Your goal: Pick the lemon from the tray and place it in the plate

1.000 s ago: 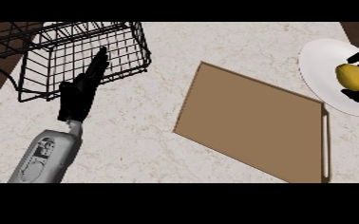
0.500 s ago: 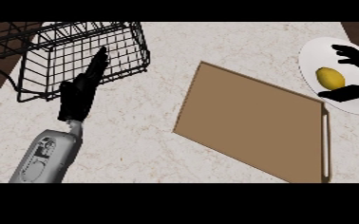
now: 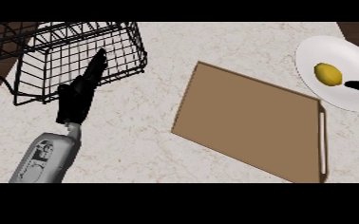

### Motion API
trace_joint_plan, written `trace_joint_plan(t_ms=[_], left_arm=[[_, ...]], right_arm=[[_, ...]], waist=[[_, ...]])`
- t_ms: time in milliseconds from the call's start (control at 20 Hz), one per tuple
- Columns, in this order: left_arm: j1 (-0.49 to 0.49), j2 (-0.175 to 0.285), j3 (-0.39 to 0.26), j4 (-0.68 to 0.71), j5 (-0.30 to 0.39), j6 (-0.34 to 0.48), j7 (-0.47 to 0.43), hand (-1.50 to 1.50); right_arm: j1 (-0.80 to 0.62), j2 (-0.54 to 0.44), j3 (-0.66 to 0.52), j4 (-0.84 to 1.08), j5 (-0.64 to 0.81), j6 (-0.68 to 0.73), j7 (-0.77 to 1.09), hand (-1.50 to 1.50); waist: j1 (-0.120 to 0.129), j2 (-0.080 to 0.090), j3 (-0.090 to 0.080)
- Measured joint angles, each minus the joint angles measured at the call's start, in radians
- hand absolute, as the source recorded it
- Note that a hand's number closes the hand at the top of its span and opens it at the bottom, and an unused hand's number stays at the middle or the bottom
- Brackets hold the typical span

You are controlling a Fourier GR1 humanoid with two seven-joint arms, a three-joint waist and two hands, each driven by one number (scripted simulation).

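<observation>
Marble counter point(image 3: 210, 42), brown tray point(image 3: 245, 118). Lemon point(image 3: 327, 73) on white plate point(image 3: 316, 52); right hand point(image 3: 352, 83) barely visible beside it, grip impossible to tell. Left hand point(image 3: 77, 97) open by wire basket point(image 3: 119, 61). Placing apparently done; next, retreat.

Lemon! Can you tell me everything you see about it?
The lemon is small, yellow and egg-shaped, whole, with smooth-looking skin and a darker lower side. It lies on the white plate at the right side of the counter, its long way running up and down in the view, off the brown tray. A black bit of the right hand shows just beside its lower right; whether they touch cannot be told.
</observation>
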Motion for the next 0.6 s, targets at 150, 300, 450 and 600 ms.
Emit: trace_joint_plan(t_ms=[150, 300, 450, 600], left_arm=[[0.007, -0.001, -0.004, -0.003, -0.008, 0.001, 0.002, 0.00], [0.001, -0.004, 0.003, -0.006, -0.009, 0.006, 0.008, 0.00], [0.004, -0.002, 0.008, -0.007, -0.010, 0.007, 0.006, 0.00], [0.004, 0.001, 0.013, -0.010, -0.010, 0.005, 0.004, 0.00]], right_arm=[[0.028, -0.058, -0.056, 0.011, -0.054, 0.034, 0.003, -1.50], [0.068, -0.112, -0.096, 0.018, -0.093, 0.076, -0.003, -1.50], [0.116, -0.166, -0.122, 0.024, -0.118, 0.130, -0.011, -1.50], [0.155, -0.211, -0.133, 0.023, -0.128, 0.188, -0.021, -1.50]], waist=[[-0.005, -0.001, 0.000], [-0.008, 0.000, 0.001], [-0.010, 0.001, 0.002], [-0.008, 0.002, 0.003]])
